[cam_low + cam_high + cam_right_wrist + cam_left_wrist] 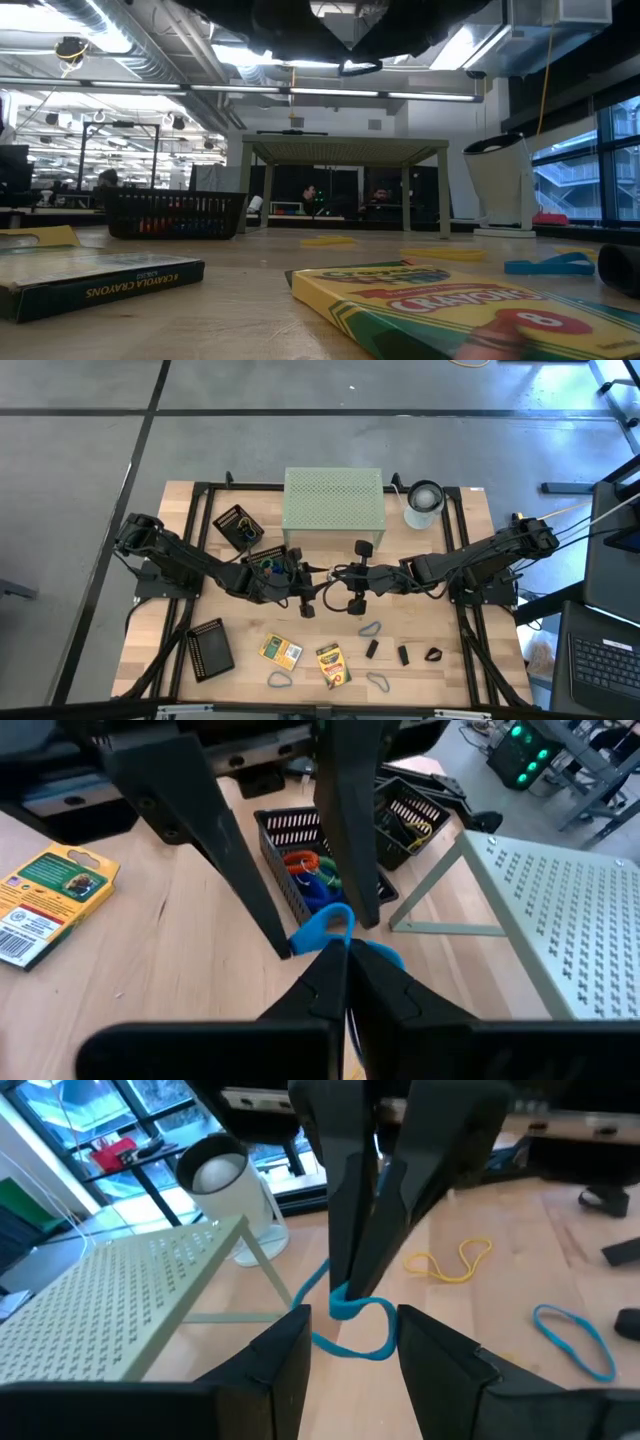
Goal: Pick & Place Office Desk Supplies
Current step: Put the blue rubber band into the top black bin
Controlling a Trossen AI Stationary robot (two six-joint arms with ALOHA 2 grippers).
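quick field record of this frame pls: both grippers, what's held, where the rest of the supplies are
right gripper: jaws shut on blue rubber band, mid-table in front of the riser
left gripper: jaws open, either side of the same band, facing the right gripper
handover state: band pinched by right only
mesh tray: behind the grippers, holds coloured bands
crayon boxes: flat on near table
loose bands: near edge
black clips: near right
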